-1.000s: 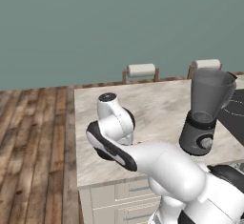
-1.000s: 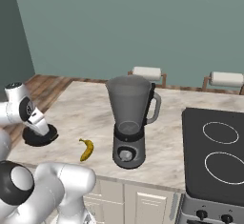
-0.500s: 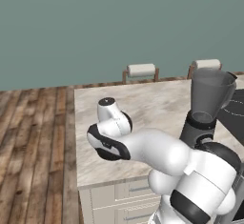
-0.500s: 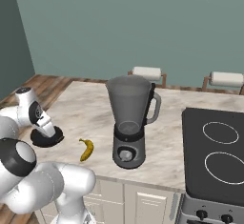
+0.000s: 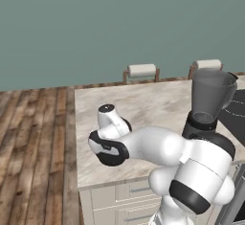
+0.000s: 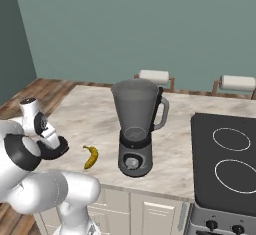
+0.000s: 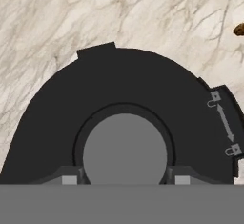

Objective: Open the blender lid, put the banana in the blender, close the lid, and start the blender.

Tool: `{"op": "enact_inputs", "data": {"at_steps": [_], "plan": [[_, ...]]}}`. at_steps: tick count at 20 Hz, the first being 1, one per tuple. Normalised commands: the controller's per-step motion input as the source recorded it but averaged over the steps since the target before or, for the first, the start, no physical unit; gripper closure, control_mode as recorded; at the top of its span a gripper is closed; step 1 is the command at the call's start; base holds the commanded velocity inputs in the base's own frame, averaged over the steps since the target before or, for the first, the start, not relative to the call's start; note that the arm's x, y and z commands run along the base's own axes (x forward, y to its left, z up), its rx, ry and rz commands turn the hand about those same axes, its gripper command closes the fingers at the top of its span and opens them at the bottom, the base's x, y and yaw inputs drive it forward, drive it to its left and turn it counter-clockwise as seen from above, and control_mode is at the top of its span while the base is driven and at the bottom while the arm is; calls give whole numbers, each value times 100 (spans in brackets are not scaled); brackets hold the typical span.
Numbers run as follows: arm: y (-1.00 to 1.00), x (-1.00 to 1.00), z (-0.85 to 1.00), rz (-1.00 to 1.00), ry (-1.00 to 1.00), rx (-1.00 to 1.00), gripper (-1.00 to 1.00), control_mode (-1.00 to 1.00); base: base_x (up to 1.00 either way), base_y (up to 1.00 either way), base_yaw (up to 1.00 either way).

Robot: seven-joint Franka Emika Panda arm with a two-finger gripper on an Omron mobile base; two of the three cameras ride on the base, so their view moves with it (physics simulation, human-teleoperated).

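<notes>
The claw [image 7: 125, 180] was down over the lid [image 7: 143, 104], its 2 fingertips [image 7: 69, 179] standing on either side of the grey knob [image 7: 125, 154] and seemingly pinching it, though the contact itself was hard to make out at the bottom of the hand view. The lid was a flat black disc with small tabs on its rim, above the marble desk [image 7: 57, 23]. A dark banana tip [image 7: 239, 29] showed at the right edge of that view.

In the right base view the lid [image 6: 56, 149] sat low over the desk [image 6: 95, 116] near its front left corner; whether it rested on the marble I could not tell. The banana [image 6: 91, 156] lay just beside it, between the lid and the blender [image 6: 136, 126]. The blender stood upright with its jar mouth uncovered, near the black hob [image 6: 225, 159]. 2 paper-towel rolls [image 6: 154, 76] stood at the far side.

In the left base view the lid [image 5: 109, 154] hung under the wrist, with the blender [image 5: 208, 102] well apart to the right
</notes>
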Motion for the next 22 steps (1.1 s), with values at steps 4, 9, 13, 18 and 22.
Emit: {"op": "enact_inputs", "data": {"at_steps": [4,9,13,18,22], "plan": [[0,0,-28,0,1,0,100,-100,0,0,0],[0,6,-27,0,1,0,-100,-100,0,0,0],[0,6,-14,0,0,4,-100,-100,0,0,0],[-3,0,0,0,0,5,-100,-100,0,0,0],[-16,0,2,0,0,4,-100,-100,0,0,0]]}}
